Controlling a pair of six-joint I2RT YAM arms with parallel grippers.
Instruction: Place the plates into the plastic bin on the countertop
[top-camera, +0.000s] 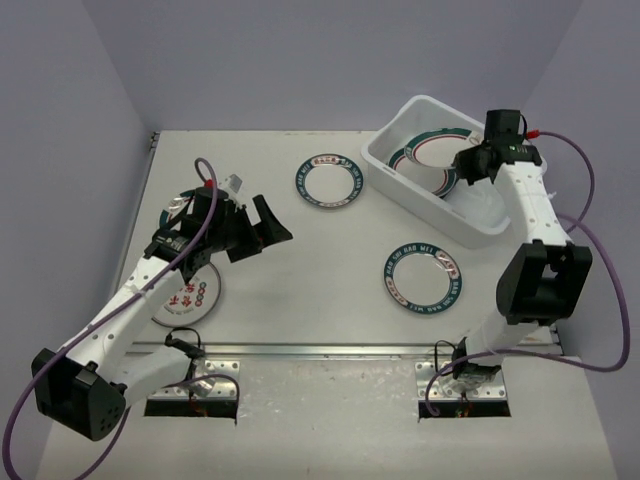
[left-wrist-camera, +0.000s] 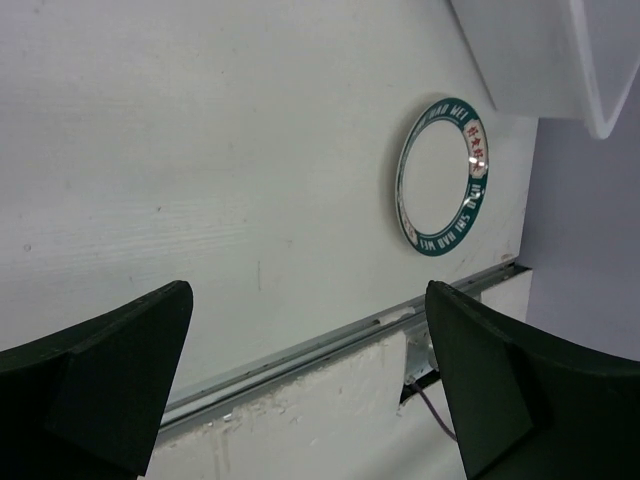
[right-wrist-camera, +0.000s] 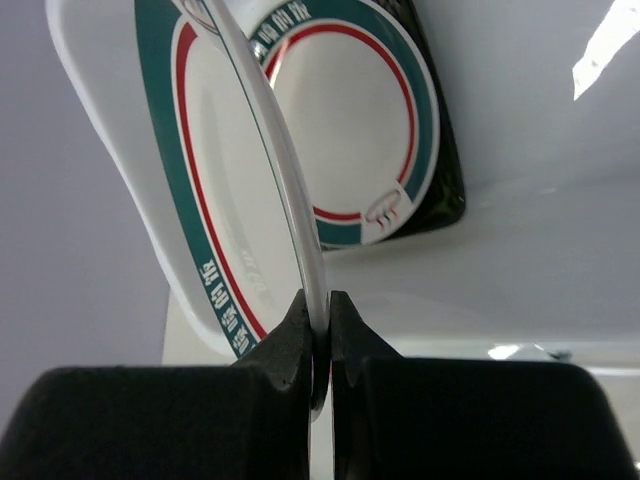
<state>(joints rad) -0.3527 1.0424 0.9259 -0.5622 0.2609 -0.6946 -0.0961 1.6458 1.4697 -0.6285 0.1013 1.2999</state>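
The held plate (right-wrist-camera: 215, 150), clamped by its rim in the right tool (right-wrist-camera: 320, 340) and standing on edge in the plastic bin (top-camera: 400, 195), should be laid flat onto the lying plate (right-wrist-camera: 350, 110) before release, while the left tool (left-wrist-camera: 308, 300) is seen spread apart above the table (top-camera: 300, 260).

The right gripper (top-camera: 468, 165) reaches into the white plastic bin (top-camera: 410, 200), at the edge of a teal-rimmed plate (top-camera: 425, 155) (a second rim shows behind it). On the countertop (top-camera: 300, 285) lie more plates, among them the far plate (top-camera: 328, 181) and the near plate (top-camera: 424, 278). The left gripper (top-camera: 262, 232) hovers, jaws spread.
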